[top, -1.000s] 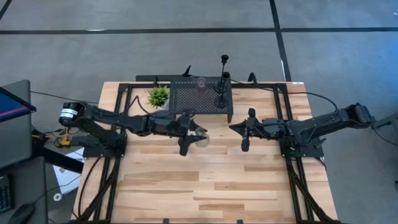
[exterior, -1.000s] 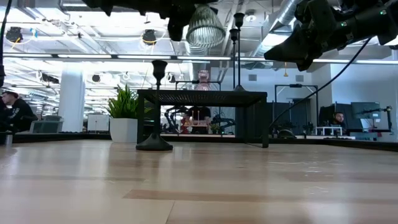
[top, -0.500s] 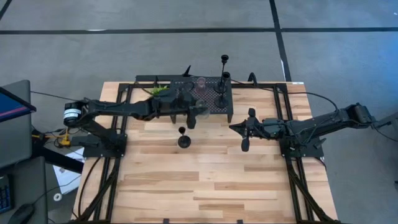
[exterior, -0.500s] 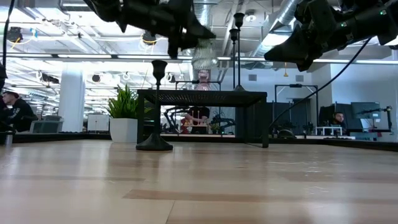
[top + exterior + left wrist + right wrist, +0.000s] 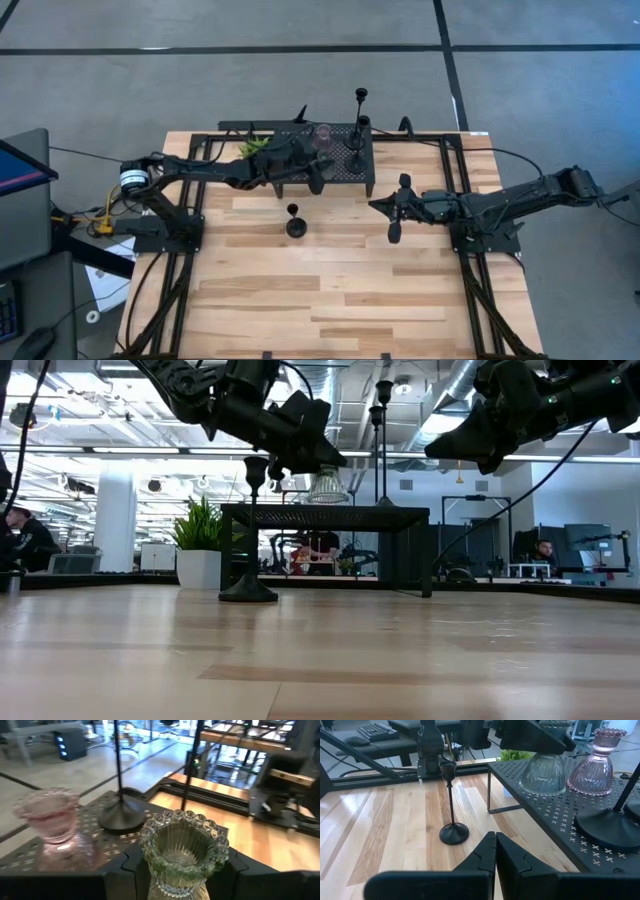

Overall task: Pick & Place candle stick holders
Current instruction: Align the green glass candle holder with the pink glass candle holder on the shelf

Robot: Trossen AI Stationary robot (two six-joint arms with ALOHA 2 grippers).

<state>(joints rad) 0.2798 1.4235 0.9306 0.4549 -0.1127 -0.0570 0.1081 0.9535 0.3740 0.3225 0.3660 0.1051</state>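
My left gripper is shut on a greenish ribbed glass candle stick holder just over the near middle part of the black perforated stand. I cannot tell if its foot touches the stand. A pink glass holder and two tall black holders stand on the stand by their bases. A short black holder stands on the table in front. My right gripper hovers shut over the table's right half. My left gripper pinches the glass holder at its narrow waist, below the beaded cup, between its two fingers. The fingers lie level and come from the table's left. The holder stays upright, rim up, its flared foot below the fingers.
A small green potted plant stands left of the stand, at the table's far side. The black frame rails run along both table sides. Bare wood lies toward the near edge.
My left gripper has swung from over the table's middle toward the far edge and a little down, turning as it went. It has carried the glass holder upright to the stand. The short black holder on the table now shows from above.
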